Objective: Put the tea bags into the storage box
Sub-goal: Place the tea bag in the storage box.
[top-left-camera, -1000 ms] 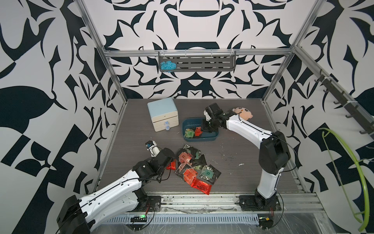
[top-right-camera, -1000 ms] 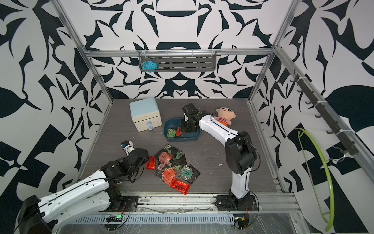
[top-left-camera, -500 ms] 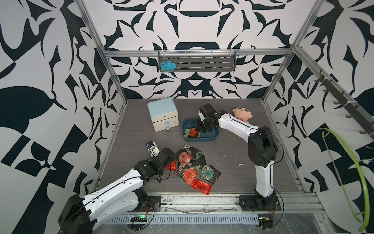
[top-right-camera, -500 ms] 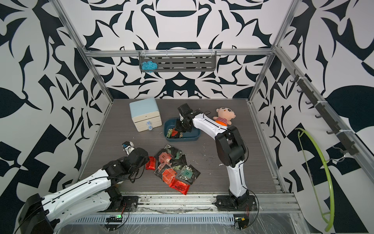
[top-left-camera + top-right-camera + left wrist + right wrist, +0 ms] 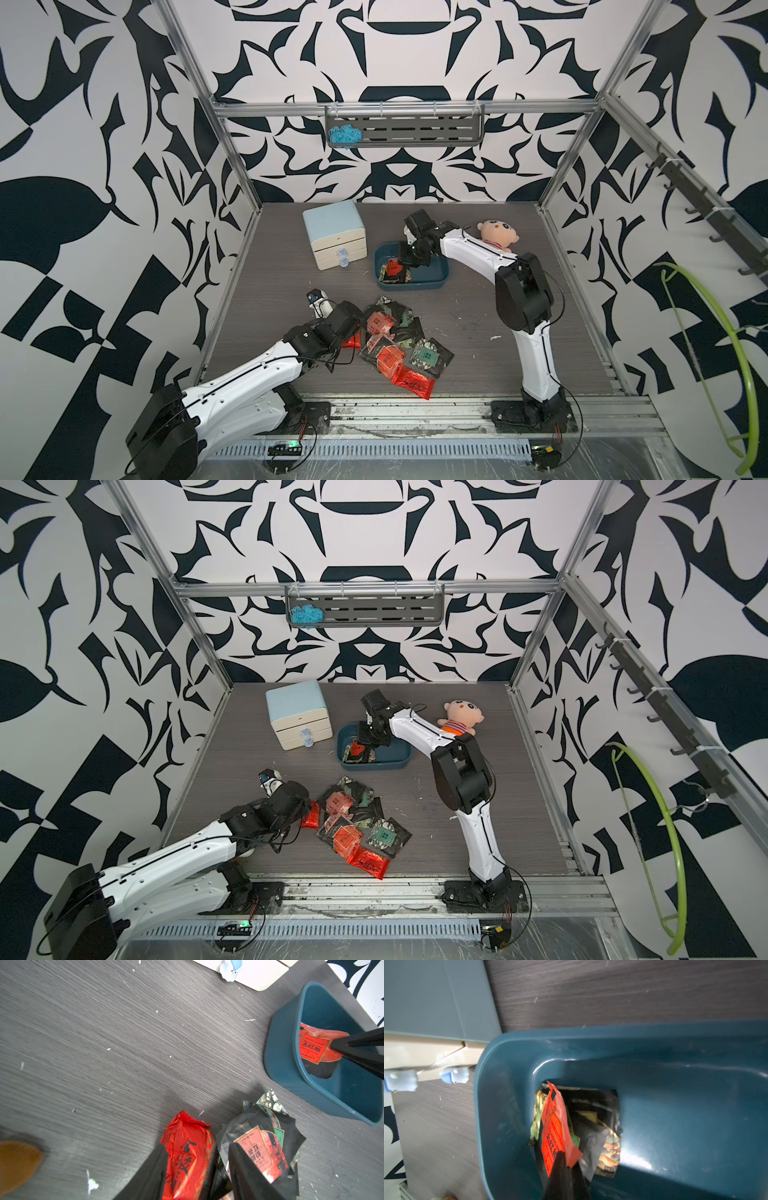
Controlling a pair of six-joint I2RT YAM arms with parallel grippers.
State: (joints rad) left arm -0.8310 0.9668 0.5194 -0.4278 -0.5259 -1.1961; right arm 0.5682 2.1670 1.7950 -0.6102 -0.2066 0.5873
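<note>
The storage box (image 5: pixel 419 285) (image 5: pixel 386 763) is a dark teal tray at mid-table. My right gripper (image 5: pixel 405 259) (image 5: pixel 566 1159) is shut on a red-labelled tea bag (image 5: pixel 552 1136) (image 5: pixel 392 268), low inside the box's left end, over a black tea bag (image 5: pixel 591 1126) lying there. A pile of red and black tea bags (image 5: pixel 399 345) (image 5: pixel 357 829) lies near the front. My left gripper (image 5: pixel 353 332) (image 5: pixel 197 1147) is over the pile's left edge. Its fingers stand half apart, above a bowed red foil tea bag (image 5: pixel 187 1147) on the table.
A pale blue and cream drawer cabinet (image 5: pixel 334 232) stands left of the box. A plush doll (image 5: pixel 496 235) lies behind my right arm. On the back wall hangs a grey shelf (image 5: pixel 415 133), and a green hoop (image 5: pixel 706 353) is outside the frame at the right.
My right gripper has carried the red-labelled tea bag leftward across the box and down into its left end. The left arm has come down a little towards the red foil tea bag.
</note>
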